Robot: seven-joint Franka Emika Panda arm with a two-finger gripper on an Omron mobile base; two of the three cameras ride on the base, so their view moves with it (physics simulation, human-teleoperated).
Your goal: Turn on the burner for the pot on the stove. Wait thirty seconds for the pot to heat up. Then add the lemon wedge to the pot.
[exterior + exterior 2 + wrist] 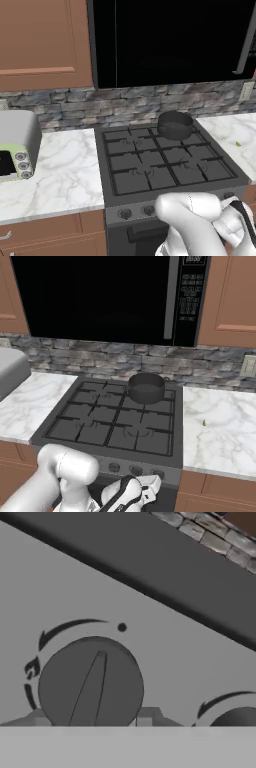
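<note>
**Stove knob before the gripper, pot waiting at the back right**

Stove (pixel 150 165) comes first as the largest thing: black, rigid and fixed between two stretches of marble desk (pixel 65 175), with a dark microwave (pixel 100 296) hanging low above it, so headroom over the grates is limited. The open room lies in front of the control panel and over the right-hand desk.

Pot (pixel 146 387) sits on the back right burner (pixel 150 401), just before the stone wall. It looks heavy and stiff and need not be lifted; its open top is the target, best reached from above and in front.

Knob (pixel 91 684) is round, hard and probably smooth, with a raised ridge across its face pointing up toward a dot. That ridge is the place to pinch, since the rim would likely slip. A second knob (pixel 235 717) sits just beside it, leaving little room sideways.

Gripper (pixel 145 488) is low at the stove front, near the knobs; how wide it stands and whether it touches the knob I cannot tell.

Lemon wedge (pixel 204 422) lies on the right desk, well apart from the pot. Tiny, soft and likely slick, it wants a gentle pinch across its sides.
</note>
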